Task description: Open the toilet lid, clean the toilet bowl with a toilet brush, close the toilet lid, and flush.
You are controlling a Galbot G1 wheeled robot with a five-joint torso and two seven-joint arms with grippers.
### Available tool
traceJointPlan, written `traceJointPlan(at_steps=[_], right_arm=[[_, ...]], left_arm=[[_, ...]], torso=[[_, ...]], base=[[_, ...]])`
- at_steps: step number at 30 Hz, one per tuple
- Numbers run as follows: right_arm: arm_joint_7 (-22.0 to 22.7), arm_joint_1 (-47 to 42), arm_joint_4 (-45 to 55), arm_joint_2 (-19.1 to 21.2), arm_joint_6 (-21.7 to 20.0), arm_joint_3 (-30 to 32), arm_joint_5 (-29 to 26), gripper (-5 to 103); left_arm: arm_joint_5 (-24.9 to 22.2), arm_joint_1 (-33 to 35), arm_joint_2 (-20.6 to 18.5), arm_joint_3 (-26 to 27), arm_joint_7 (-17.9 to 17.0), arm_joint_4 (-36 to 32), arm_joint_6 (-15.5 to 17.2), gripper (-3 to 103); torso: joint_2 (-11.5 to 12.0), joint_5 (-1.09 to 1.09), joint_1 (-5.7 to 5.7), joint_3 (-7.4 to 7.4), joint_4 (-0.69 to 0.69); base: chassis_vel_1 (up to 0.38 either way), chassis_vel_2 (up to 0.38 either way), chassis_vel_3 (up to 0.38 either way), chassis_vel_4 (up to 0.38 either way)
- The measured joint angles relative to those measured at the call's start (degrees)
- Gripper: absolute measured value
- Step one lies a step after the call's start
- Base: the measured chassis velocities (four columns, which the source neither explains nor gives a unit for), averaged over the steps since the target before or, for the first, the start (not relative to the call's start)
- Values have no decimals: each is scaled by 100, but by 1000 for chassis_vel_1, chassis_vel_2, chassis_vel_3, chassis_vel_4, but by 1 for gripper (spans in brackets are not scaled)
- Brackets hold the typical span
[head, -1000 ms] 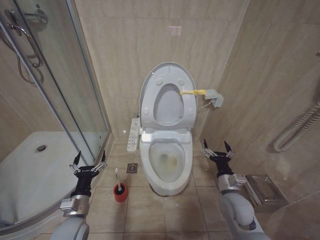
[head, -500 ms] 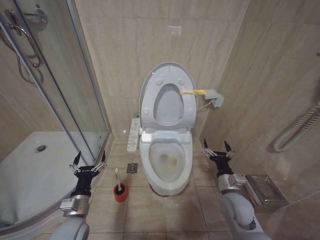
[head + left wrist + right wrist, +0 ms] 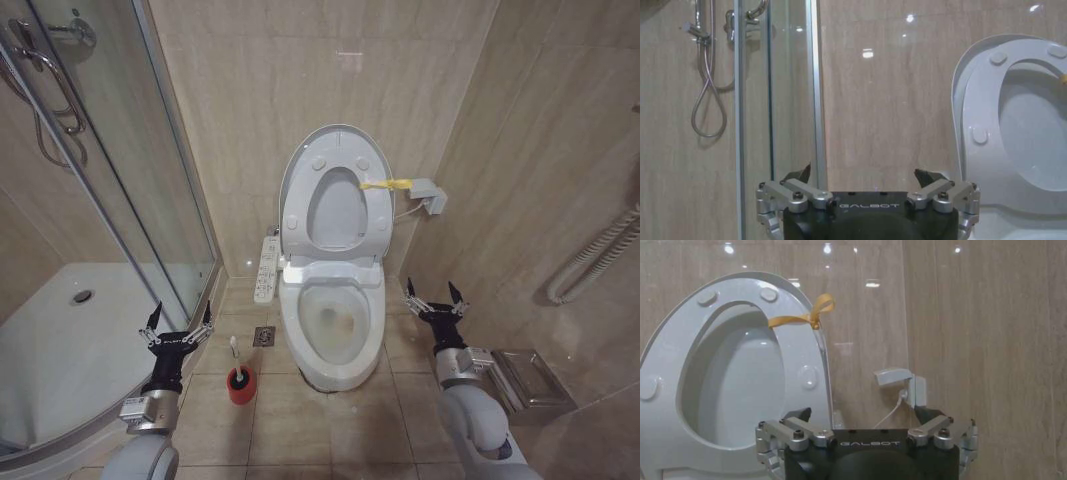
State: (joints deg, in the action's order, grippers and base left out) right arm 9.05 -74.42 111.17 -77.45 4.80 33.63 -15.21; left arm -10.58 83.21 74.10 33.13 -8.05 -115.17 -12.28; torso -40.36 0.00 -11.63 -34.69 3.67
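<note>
From the head view, the toilet bowl (image 3: pixel 333 325) stands against the back wall with its long axis running straight out toward the robot. The toilet lid (image 3: pixel 292 175) is raised upright against the wall, its long axis vertical, and the ring seat (image 3: pixel 336 195) leans up in front of it. A yellow strap (image 3: pixel 386 184) hangs off the right edge of the pair. The toilet brush (image 3: pixel 234 350) stands in its red holder (image 3: pixel 240 385) on the floor tiles left of the bowl, handle pointing up and a little toward the wall. The left gripper (image 3: pixel 180 322) hovers just left of the brush, fingers spread and holding nothing. The right gripper (image 3: pixel 432 297) hovers right of the bowl, also spread and empty.

In the left wrist view, the left gripper (image 3: pixel 869 176) faces the wall beside the shower glass (image 3: pixel 777 100), jaws apart; its body reads "GALBOT". The raised seat (image 3: pixel 987 125) shows off to one side.

In the right wrist view, the right gripper (image 3: pixel 867 415) is likewise apart and marked "GALBOT", with the upright seat (image 3: pixel 807 360) and the tied yellow strap (image 3: pixel 800 317) ahead of it.
</note>
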Motion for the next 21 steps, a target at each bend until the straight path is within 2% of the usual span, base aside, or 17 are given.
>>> traceJointPlan(at_steps=[21], right_arm=[[0,2,-5,1,-3,0,-4,100]], left_arm=[[0,0,0,0,0,0,0,100]], torso=[[0,0,0,0,0]], base=[[0,0,0,0]])
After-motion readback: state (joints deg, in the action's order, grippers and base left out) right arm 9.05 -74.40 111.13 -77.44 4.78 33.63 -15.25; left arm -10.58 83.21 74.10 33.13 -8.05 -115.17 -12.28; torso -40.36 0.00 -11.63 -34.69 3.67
